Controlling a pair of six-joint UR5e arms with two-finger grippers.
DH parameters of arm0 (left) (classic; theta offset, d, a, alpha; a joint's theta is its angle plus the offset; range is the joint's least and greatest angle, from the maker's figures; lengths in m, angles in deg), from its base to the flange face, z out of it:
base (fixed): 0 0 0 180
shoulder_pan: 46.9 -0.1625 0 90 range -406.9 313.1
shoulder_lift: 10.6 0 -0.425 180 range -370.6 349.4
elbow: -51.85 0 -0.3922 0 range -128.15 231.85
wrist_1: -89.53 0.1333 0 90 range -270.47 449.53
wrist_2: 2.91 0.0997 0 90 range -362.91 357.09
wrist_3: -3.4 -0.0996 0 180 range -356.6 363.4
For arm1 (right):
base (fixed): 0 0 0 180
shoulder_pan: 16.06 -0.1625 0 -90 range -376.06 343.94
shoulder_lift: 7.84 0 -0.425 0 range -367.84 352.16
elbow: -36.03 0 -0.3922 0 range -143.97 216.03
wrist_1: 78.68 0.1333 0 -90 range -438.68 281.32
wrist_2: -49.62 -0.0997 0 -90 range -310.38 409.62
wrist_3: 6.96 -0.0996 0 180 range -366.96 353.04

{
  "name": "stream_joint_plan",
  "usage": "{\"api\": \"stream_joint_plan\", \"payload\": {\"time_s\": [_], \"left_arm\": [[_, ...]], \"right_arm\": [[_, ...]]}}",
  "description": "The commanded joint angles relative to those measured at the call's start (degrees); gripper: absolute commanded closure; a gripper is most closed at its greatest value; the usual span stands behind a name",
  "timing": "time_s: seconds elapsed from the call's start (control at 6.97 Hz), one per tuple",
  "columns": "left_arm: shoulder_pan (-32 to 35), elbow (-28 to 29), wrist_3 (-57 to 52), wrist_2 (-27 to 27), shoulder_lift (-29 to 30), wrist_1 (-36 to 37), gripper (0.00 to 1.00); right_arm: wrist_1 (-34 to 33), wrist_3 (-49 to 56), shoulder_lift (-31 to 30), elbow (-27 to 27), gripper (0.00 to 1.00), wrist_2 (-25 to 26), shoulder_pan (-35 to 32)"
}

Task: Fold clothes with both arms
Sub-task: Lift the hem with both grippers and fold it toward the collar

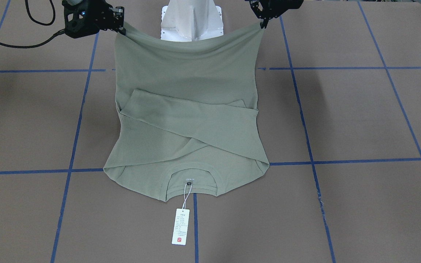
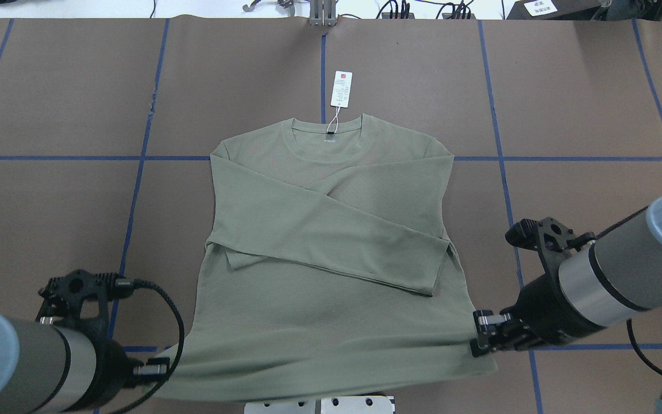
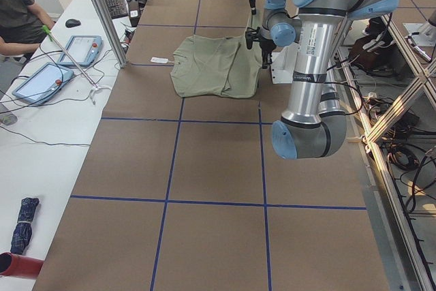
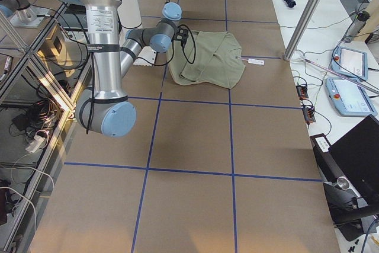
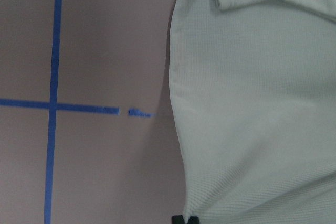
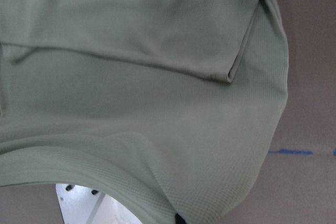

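The olive knit shirt [image 2: 331, 259] lies flat beyond the white pedestal [image 1: 191, 18], sleeves crossed over its chest and collar [image 2: 326, 135] farthest from the pedestal. The left gripper [image 2: 161, 366] and right gripper [image 2: 478, 336] each pinch one corner of the hem [image 2: 319, 382], raised near the pedestal. Expect light, limp, stretchy cloth that sags between grips, so keep your hold on the corners.

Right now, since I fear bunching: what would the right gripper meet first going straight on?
The shirt: the right gripper is shut on its hem corner and seems to point across the cloth; depth beyond is unclear.
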Motion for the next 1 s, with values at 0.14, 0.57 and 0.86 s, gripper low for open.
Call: {"api": "stream_joint_plan", "payload": {"time_s": [0.14,0.57,0.86], "left_arm": [[12.2,12.8,-6.7,-2.7,8.5,-0.2,1.00],[18.4,24.0,-7.6,-2.7,13.8,-4.0,1.00],[22.7,35.7,-7.7,-2.4,16.5,-12.1,1.00]], "right_arm": [[0.1,3.7,8.3,-10.5,1.00,1.9,-11.2],[0.2,4.9,20.9,-26.4,1.00,7.9,-12.5],[0.2,5.0,24.0,-31.6,1.00,8.1,-13.5]]}}
